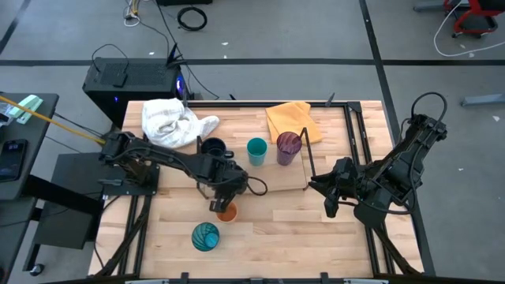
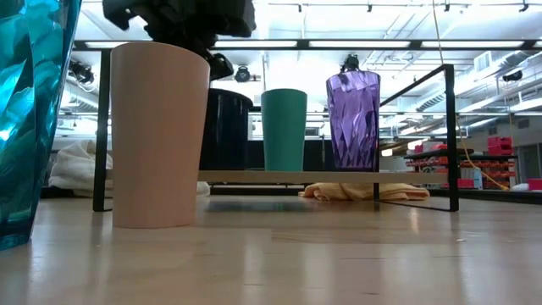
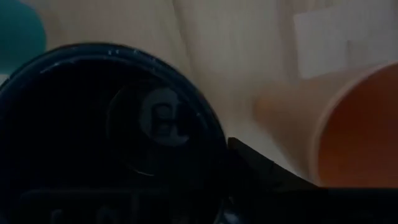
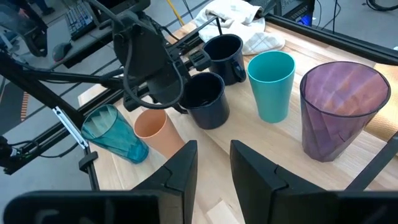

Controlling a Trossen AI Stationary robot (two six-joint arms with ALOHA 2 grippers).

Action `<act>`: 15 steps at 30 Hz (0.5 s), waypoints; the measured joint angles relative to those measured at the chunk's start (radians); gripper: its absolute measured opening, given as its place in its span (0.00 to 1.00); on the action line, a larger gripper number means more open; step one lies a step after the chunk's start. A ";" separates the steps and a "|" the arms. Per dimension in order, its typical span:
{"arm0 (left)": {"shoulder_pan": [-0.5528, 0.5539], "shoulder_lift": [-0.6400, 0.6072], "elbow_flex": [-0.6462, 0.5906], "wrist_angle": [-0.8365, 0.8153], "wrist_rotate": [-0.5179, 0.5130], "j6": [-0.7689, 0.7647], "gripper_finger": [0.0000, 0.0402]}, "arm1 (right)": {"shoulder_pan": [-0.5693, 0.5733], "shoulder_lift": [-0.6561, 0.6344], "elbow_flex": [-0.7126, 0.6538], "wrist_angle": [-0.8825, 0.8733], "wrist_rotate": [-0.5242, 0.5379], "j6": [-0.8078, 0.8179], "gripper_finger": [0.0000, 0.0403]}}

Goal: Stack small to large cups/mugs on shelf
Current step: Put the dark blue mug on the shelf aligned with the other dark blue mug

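High view is showing the left pincer (image 1: pixel 223 192) hanging over the middle of the counter (image 1: pixel 316 237), just in front of the shelf (image 1: pixel 268 175). It is hanging right over one navy mug (image 4: pixel 205 99) and beside the orange cup (image 1: pixel 227 211). Its fingers are a little open.

The second navy mug (image 1: pixel 213 147), the teal cup (image 1: pixel 256 150) and the purple tumbler (image 1: pixel 288 147) are standing in a row on the shelf board. The orange cup is standing on the counter before the shelf, and the patterned teal tumbler (image 1: pixel 205 236) is standing near the front edge of the counter. The right pincer (image 4: pixel 211 162) is waiting at the right end of the shelf, with its fingers a little apart and gripping nothing.

I am judging some risks here. The first mug is sitting very close to the front edge of the shelf, and I cannot tell if it is resting fully on the board, so it may be tipping off if it is let go. The orange cup is almost touching this mug, so a small side move of the left pincer may be knocking it over. The mug handle may also be catching a finger.

Left wrist view is showing a pale round mark on the inside bottom of the mug (image 3: pixel 106 124), but I am not able to read it. No other writing is showing.
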 joint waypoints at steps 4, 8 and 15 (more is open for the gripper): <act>-0.001 -0.002 0.001 -0.018 0.004 0.000 0.25 | 0.000 0.000 0.000 0.000 0.000 -0.002 0.25; 0.000 -0.002 0.001 -0.050 -0.001 -0.002 0.28 | 0.000 0.000 0.000 0.000 0.000 -0.002 0.25; 0.000 -0.003 0.002 -0.061 -0.004 -0.005 0.31 | 0.000 0.000 0.000 0.000 0.000 -0.002 0.25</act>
